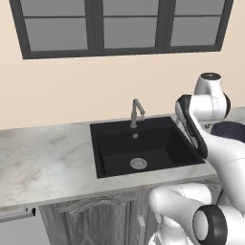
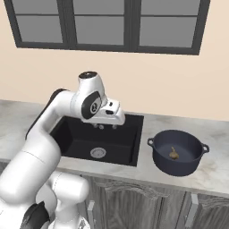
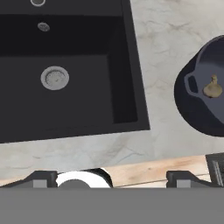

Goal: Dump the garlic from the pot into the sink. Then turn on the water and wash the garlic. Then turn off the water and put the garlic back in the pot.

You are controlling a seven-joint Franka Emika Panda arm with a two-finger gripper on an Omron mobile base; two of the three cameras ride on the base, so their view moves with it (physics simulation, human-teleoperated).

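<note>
Tan garlic (image 2: 173, 154) inside navy pot (image 2: 178, 166) beside sink (image 2: 129, 147).

The sink (image 2: 117, 143) is set into the counter (image 1: 43, 162), below the window (image 2: 107, 24) on the back wall. The faucet (image 1: 136, 113) stands on the counter behind the basin, at its middle. The drain (image 2: 98, 153) lies in the basin floor, roughly central.

The pot (image 2: 178, 153) sits upright on the counter to the right of the sink, near its right rim but apart from it. The garlic (image 2: 173, 154) lies inside the pot, on its bottom.

The gripper (image 2: 107, 126) hangs above the sink, jaws spread wide, nothing between them. Cabinet doors (image 2: 134, 205) run below the counter front.
</note>
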